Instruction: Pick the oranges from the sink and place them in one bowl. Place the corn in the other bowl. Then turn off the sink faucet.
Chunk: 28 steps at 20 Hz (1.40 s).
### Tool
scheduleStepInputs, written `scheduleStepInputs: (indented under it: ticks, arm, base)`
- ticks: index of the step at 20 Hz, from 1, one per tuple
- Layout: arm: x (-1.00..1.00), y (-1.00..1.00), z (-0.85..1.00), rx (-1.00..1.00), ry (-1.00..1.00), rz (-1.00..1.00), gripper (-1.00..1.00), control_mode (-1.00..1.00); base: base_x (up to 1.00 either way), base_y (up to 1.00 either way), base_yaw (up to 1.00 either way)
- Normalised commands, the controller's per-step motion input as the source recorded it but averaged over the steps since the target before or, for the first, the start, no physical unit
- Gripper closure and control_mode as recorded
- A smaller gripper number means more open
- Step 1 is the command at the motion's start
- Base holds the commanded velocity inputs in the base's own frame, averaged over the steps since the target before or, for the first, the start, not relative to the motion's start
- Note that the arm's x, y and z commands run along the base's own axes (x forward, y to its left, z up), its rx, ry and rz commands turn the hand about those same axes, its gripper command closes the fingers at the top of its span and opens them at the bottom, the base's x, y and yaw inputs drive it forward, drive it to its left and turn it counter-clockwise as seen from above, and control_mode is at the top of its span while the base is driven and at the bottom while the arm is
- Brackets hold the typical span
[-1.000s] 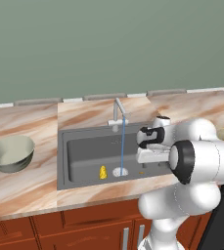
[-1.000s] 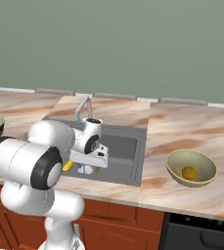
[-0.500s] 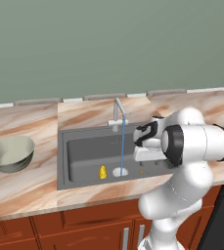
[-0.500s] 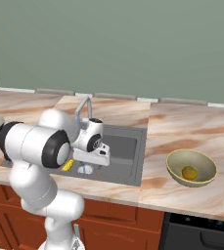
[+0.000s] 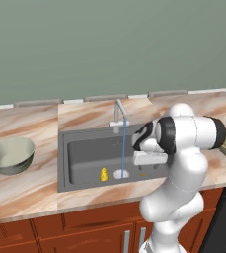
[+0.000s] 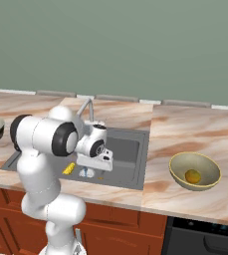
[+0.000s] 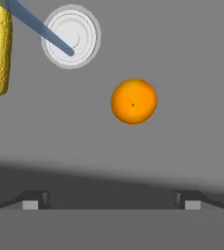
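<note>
Claw: the claw (image 7: 111, 204) hangs above the sink floor with its two fingertips spread wide, nothing between them and nothing touched.
Orange in sink: one orange (image 7: 134, 101) lies on the bare floor of the sink (image 5: 85, 153), ahead of the gap between the fingertips and apart from them.
Orange in bowl: a second orange (image 6: 192, 176) sits inside the olive-khaki bowl (image 6: 177, 172) on the worktop (image 6: 195, 134) to the right of the basin.
Corn: the corn (image 5: 103, 174) lies on the sink floor just beside the round pale drain (image 7: 70, 36).
Water: a thin blue stream (image 5: 123, 148) runs from the faucet (image 5: 118, 112) down onto the drain.
Other bowl: the pale grey-green bowl (image 5: 11, 155) stands on the worktop left of the sink, well apart from it, with nothing seen inside.
</note>
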Motion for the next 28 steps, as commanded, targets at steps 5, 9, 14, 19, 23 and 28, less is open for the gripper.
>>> scheduleStepInputs:
  ticks: [5, 9, 14, 19, 23, 28]
  arm:
    - [0.08, 0.0, -0.33, 0.0, 0.0, 0.0, -1.0, -1.0]
    - [0.0, 0.0, -0.36, 0.0, 0.0, 0.0, -1.0, -1.0]
    - [0.05, 0.0, -0.3, 0.0, 0.0, 0.0, -1.0, -1.0]
    - [0.24, 0.0, -0.16, 0.02, -0.01, 0.0, -1.0, -1.0]
    - [0.29, 0.0, -0.14, 0.02, -0.02, 0.0, -1.0, -1.0]
    - [0.05, 0.0, -0.26, 0.01, 0.0, 0.0, -1.0, -1.0]
  base:
    - [0.0, 0.0, 0.0]
    - [0.0, 0.0, 0.0]
    - [0.0, 0.0, 0.0]
    - [0.0, 0.0, 0.0]
    - [0.0, 0.0, 0.0]
    - [0.0, 0.0, 0.0]
